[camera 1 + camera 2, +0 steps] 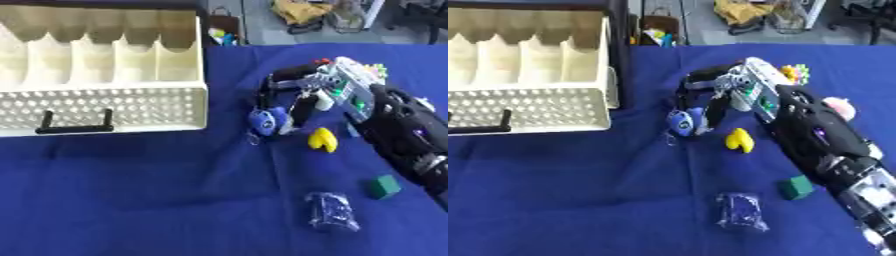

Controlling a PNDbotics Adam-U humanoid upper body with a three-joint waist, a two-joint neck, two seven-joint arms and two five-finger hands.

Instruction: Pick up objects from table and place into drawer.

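Nearest us, at five o'clock on the blue table [131, 200], lies a dark crinkled bag [331, 212], with a green block [382, 186] just up at four o'clock from centre. Beyond them sits a yellow piece [323, 139], close beside our right hand [302, 92].

Our right arm comes in from four o'clock and the hand curls down over a small blue toy [265, 120] near the middle of the table. We see the fingers bent round it, the toy touching them, though we cannot tell whether it is lifted off the cloth or resting on it. Our left hand shows in neither view.

At ten o'clock stands the cream drawer [105, 107], pulled open, its divided compartments bare as far as we can see, a black handle [74, 127] on its perforated front.

We judge this the grasp step on the first thing, with nothing yet in the drawer. Next we need to raise the toy clear and carry it toward ten o'clock, high enough to pass the drawer's front wall, then let go over a compartment
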